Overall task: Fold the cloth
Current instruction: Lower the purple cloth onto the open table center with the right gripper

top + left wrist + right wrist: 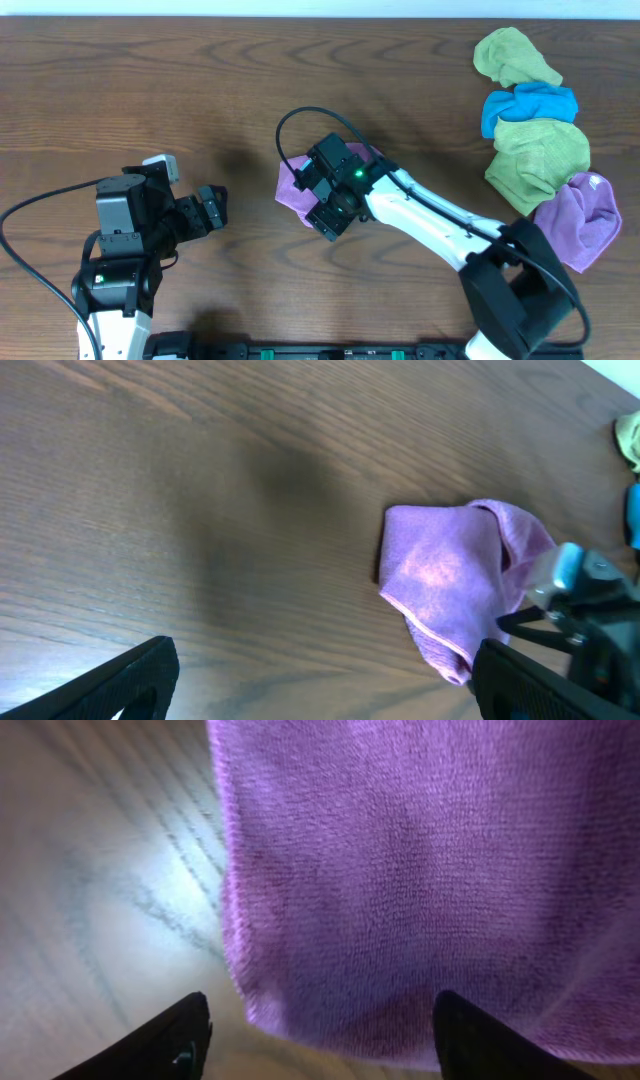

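While the right fingers [160,1040] stand fairly wide apart, straddling one edge of the pinkish-purple microfibre cloth [420,870] without pinching it, the white right arm [430,212] stretches diagonally across the brown wooden table [150,80] to the rumpled cloth at its middle. Spread wide and empty, the left fingers [120,680] hover well apart from the cloth, pointing toward it, with the left arm [120,230] folded low.

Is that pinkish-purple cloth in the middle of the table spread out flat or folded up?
Loosely folded, not spread: the cloth lies in an uneven, doubled-over shape, one layer lapping over another along one side.
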